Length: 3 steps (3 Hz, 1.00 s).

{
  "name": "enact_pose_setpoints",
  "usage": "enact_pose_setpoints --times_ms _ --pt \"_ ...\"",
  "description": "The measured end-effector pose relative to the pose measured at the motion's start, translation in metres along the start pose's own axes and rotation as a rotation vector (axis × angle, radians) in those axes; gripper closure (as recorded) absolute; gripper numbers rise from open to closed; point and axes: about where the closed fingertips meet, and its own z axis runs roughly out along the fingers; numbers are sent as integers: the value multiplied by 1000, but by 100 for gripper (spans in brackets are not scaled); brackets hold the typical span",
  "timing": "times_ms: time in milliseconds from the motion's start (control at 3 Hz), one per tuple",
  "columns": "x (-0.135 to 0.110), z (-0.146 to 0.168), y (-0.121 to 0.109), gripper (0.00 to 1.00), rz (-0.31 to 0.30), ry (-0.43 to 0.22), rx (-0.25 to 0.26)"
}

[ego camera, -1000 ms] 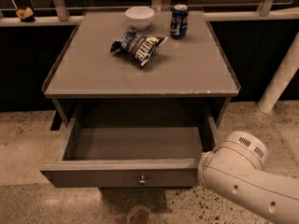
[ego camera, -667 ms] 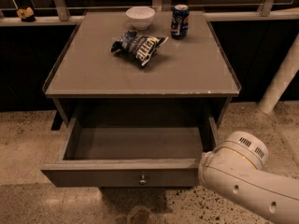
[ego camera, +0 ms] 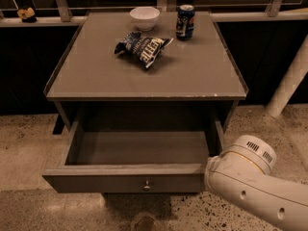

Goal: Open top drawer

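The wide grey top drawer stood pulled well out beneath the grey cabinet's front edge. The gripper sat at the drawer front's right end, its grip impossible to tell.

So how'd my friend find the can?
Above the top drawer, at whose right corner the white arm hides the gripper, look at the cabinet top's back edge. The can stands right of the white bowl, upright and blue, unlike the crumpled bag.
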Motion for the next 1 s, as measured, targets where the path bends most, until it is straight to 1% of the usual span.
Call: enact_pose_setpoints --times_ms 667,1000 --pt "0 0 0 12 0 0 0" --pt "0 0 0 0 0 0 0"
